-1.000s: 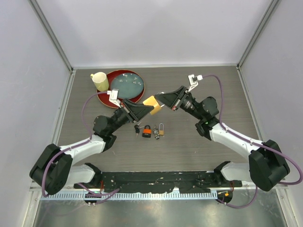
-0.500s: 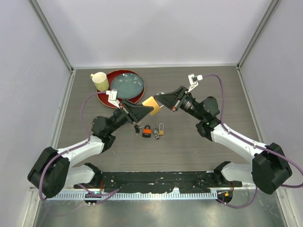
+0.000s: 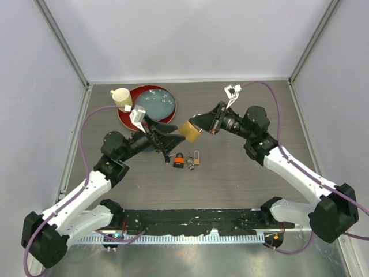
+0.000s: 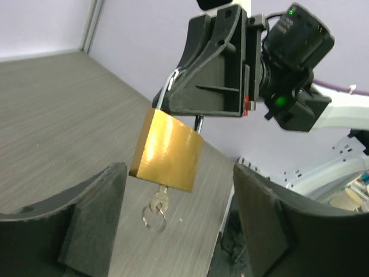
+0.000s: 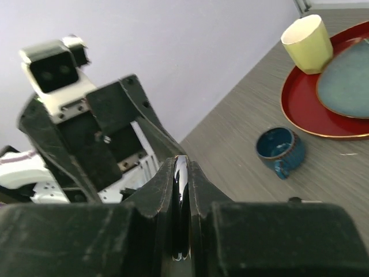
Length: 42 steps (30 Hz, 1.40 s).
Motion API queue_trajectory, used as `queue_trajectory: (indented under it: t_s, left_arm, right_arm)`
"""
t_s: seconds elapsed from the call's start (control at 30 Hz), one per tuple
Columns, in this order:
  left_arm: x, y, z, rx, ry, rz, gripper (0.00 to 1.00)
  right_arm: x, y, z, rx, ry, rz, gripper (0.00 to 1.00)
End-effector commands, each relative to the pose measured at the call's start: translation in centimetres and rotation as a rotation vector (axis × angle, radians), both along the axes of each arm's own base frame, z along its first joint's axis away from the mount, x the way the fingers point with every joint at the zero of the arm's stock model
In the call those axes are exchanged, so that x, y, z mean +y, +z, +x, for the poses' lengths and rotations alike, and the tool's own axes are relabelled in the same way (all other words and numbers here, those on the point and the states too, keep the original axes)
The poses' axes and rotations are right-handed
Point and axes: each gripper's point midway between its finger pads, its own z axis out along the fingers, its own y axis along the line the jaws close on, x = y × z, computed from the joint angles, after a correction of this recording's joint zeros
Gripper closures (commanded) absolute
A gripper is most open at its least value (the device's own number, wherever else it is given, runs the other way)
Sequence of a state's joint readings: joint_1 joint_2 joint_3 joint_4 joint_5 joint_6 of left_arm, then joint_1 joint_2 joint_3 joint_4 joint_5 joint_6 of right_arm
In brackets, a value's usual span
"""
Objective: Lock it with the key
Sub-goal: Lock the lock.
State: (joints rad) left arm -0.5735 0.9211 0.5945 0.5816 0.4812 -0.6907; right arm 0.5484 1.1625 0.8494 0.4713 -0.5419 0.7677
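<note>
A brass padlock (image 3: 189, 131) hangs in the air over the table's middle, and my right gripper (image 3: 197, 123) is shut on its shiny shackle (image 5: 180, 176). In the left wrist view the padlock (image 4: 167, 151) faces me, with a silver key (image 4: 158, 201) and its ring hanging from the keyhole underneath. My left gripper (image 4: 179, 222) stands open just in front of it, a finger on each side, touching neither key nor lock. From above, the left gripper (image 3: 173, 143) sits just left of the lock.
On the table below lie an orange padlock (image 3: 179, 160), two smaller locks (image 3: 194, 160) and a dark key (image 3: 167, 157). A red tray (image 3: 123, 118) with a blue-grey plate (image 3: 153, 103) and a yellow cup (image 3: 121, 97) stands at the back left. A blue cup (image 5: 279, 151) stands near it.
My left gripper has opened, let go of the key and stayed close to the lock. The key stays in the padlock, which the right gripper still holds.
</note>
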Motion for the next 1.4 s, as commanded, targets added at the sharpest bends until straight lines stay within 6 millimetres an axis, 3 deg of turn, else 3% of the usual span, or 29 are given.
queue_trajectory:
  t_s: [0.0, 0.03, 0.07, 0.1, 0.13, 0.17, 0.23, 0.27, 0.47, 0.73, 0.8, 0.9, 0.93, 1.03, 1.17, 1.23, 1.37]
  left_arm:
    - [0.5, 0.9, -0.9, -0.104, -0.027, 0.201, 0.19]
    - [0.4, 0.6, -0.7, -0.092, -0.034, 0.231, 0.18]
    - [0.4, -0.3, -1.1, -0.061, -0.065, 0.275, 0.15]
    - [0.2, 0.8, -1.1, -0.079, -0.083, 0.282, 0.15]
    - [0.1, 0.7, -1.1, -0.089, -0.100, 0.309, 0.15]
    - [-0.3, -0.7, -1.0, -0.034, -0.130, 0.352, 0.14]
    - [-0.7, 0.1, -1.3, -0.053, -0.186, 0.381, 0.14]
    - [-1.0, -1.1, -1.1, -0.005, -0.211, 0.411, 0.14]
    - [-2.7, -0.2, -1.9, -0.003, -0.358, 0.353, 0.14]
    - [-5.3, -0.7, -3.7, 0.025, -0.532, 0.218, 0.19]
    - [-5.7, -0.8, -3.8, 0.021, -0.540, 0.214, 0.28]
    - [-6.3, -1.2, -3.9, 0.033, -0.554, 0.219, 0.49]
    - [-6.5, -1.3, -4.0, 0.034, -0.558, 0.220, 0.67]
    - [-6.8, -1.2, -3.9, 0.039, -0.547, 0.205, 0.99]
    - [-6.7, -0.3, -3.5, -0.005, -0.501, 0.161, 1.00]
    - [-6.6, -0.1, -2.9, -0.017, -0.449, 0.146, 1.00]
    - [-6.0, 0.5, -2.6, -0.049, -0.379, 0.111, 1.00]
  right_arm:
    - [-0.7, 3.5, -0.9, -0.183, 0.055, -0.094, 0.99]
    - [-0.5, 4.3, -1.7, -0.213, 0.104, -0.107, 0.99]
    - [-0.1, 3.6, -1.8, -0.211, 0.141, -0.135, 0.98]
    - [0.0, 2.9, -2.1, -0.188, 0.169, -0.167, 0.99]
    - [0.2, 3.2, -2.7, -0.225, 0.221, -0.182, 0.99]
    - [0.3, 3.0, -2.9, -0.224, 0.242, -0.194, 0.99]
    - [0.3, 2.8, -3.3, -0.235, 0.269, -0.209, 0.98]
    - [0.3, 2.8, -3.6, -0.242, 0.289, -0.209, 0.98]
    - [0.0, 3.7, -4.5, -0.269, 0.305, -0.207, 0.99]
    - [-0.1, 5.0, -4.3, -0.276, 0.270, -0.152, 0.99]
    - [-0.1, 5.2, -4.3, -0.283, 0.266, -0.145, 0.99]
    - [0.0, 5.7, -4.2, -0.285, 0.262, -0.122, 0.99]
    - [0.0, 5.8, -4.3, -0.276, 0.265, -0.116, 0.99]
    - [0.1, 5.9, -4.4, -0.271, 0.277, -0.107, 0.98]
    - [-0.4, 6.1, -3.3, -0.272, 0.175, -0.106, 0.96]
    - [-1.2, 6.5, -2.9, -0.275, 0.101, -0.106, 0.84]
    - [-2.5, 7.5, -2.1, -0.287, -0.020, -0.083, 0.42]
